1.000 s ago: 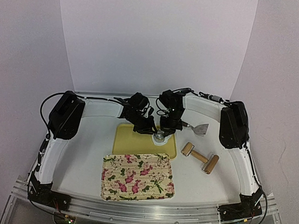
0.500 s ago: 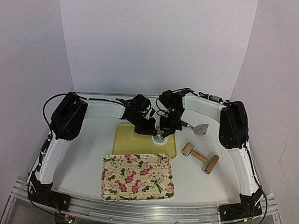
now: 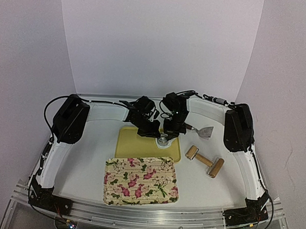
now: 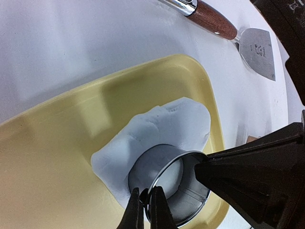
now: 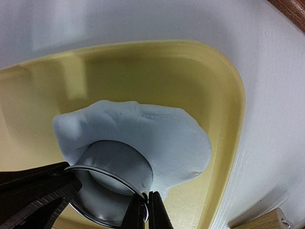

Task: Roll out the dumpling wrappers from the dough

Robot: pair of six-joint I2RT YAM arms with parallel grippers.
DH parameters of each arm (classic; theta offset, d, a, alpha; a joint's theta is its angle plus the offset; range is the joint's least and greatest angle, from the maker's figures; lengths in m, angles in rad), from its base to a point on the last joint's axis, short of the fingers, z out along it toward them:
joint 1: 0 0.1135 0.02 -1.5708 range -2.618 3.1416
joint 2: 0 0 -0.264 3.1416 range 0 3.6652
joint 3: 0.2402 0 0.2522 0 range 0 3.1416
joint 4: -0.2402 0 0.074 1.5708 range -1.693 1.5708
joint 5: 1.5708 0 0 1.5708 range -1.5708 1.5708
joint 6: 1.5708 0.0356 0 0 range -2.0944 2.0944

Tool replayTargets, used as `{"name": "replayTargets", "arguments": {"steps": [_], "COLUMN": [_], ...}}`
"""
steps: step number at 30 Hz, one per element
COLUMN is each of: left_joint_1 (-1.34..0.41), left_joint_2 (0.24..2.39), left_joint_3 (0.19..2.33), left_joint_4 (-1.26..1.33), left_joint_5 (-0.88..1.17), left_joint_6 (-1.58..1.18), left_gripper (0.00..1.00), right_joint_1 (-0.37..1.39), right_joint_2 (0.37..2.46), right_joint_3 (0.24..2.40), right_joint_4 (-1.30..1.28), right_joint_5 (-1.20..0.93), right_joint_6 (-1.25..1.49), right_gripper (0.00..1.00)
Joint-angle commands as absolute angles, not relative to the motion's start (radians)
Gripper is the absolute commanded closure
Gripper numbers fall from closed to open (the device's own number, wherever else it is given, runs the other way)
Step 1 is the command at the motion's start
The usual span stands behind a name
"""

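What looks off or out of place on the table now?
Nothing is spilled or broken. The ring cutter sits near the edge of the dough sheet on the yellow tray, not its middle, so a cut round might come out incomplete. The left pincer and right pincer both pinch its rim.

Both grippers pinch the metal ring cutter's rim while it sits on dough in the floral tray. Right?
Not the floral tray: the ring cutter and dough sit in the yellow tray, as the left wrist view shows. The rest holds.
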State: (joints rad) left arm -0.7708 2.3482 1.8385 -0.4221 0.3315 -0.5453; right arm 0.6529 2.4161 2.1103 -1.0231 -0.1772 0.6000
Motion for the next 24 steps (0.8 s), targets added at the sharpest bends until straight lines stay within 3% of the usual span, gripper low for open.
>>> {"name": "replayTargets", "arguments": {"steps": [1, 24], "left_joint_1": [-0.796, -0.819], "left_joint_2": [2.427, 2.476], "left_joint_3": [1.822, 1.777], "left_joint_4": [-0.511, -0.532], "left_joint_5": [0.300, 0.264], "left_joint_6": [-0.512, -0.540], "left_gripper": [1.00, 1.00], "right_joint_1": [0.658, 0.676], "right_joint_2": [2.541, 2.594], "right_joint_3": [2.026, 2.043], "right_joint_4": [-1.049, -1.032], "right_joint_5": [-0.155, -0.220], "right_joint_6": [0.610, 0.631], "right_gripper": [1.00, 1.00]}}
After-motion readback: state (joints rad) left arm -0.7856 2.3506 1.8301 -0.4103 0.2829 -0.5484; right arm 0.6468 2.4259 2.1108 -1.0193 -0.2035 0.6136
